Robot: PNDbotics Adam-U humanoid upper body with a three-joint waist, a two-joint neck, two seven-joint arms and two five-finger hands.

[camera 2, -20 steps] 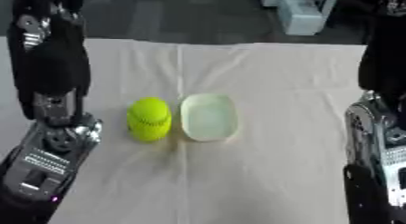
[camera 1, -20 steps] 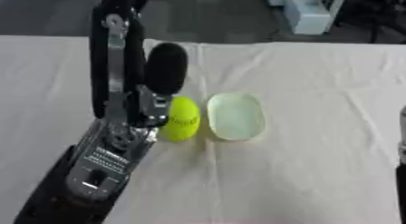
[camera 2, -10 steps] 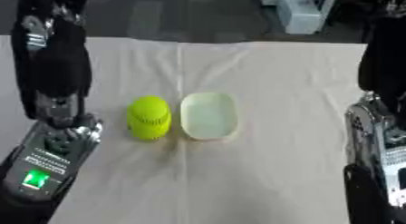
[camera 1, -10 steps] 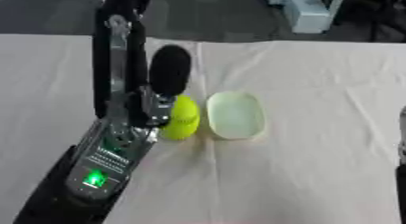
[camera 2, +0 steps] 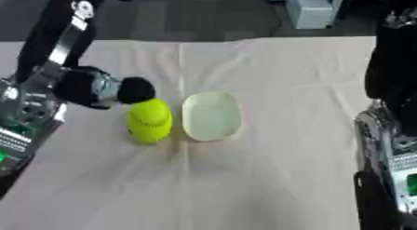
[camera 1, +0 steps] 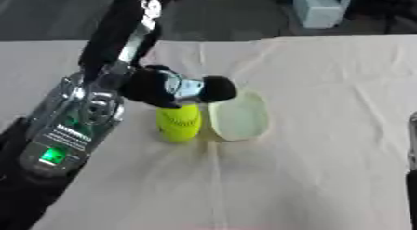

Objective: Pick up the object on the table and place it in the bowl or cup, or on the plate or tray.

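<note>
Cream tablecloth [camera 2: 269,178], one yellow ball [camera 2: 149,122], one pale bowl [camera 2: 211,116], left hand [camera 1: 175,88] above, fingers unclear

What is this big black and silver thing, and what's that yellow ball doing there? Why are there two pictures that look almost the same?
The black and silver thing is a robot's arm. A person steers the robot, which has two arms with hands like ours. The two pictures come from two cameras in its head, like two eyes looking down, so they show nearly the same scene.

In front of it is a table with a cream-coloured cloth. On the cloth lie a bright yellow-green ball and, right beside it, a pale, rounded-square plastic dish.

The robot's left hand reaches in from the left and hangs well above the height of the ball. It is blurry, so I cannot tell whether its fingers are open or closed, but it does not touch the ball. Nothing is lifted; the ball sits on the cloth. The other arm shows at the right edge, but its hand is only partly in sight.
</note>
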